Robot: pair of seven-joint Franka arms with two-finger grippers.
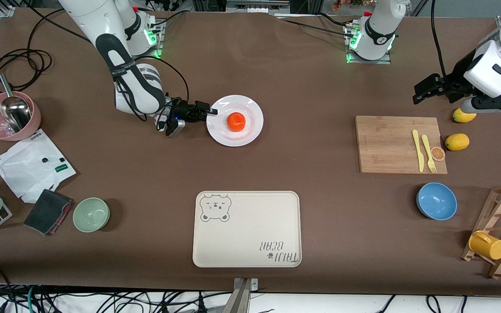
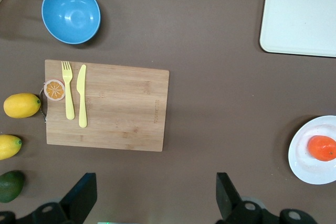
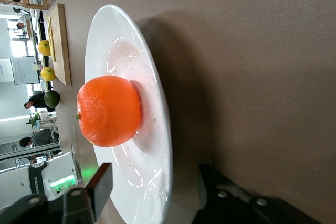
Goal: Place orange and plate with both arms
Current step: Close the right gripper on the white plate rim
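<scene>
Low over the brown bench (image 1: 302, 174), the right hand (image 1: 210, 111) straddles the plate (image 1: 255, 114) rim beside the orange (image 1: 236, 121), fingers apart; the left hand (image 1: 420, 92) waits wide open.

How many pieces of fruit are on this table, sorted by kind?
Orange, sitting on the white plate: 1
Yellow lemons, beside the wooden cutting board: 2
Dark green round fruit, seen only in the wrist views, perhaps an avocado: 1
Flat orange slice on the board's edge: 1
Total: 5

High front camera; both wrist views share the plate (image 1: 235, 120).
</scene>
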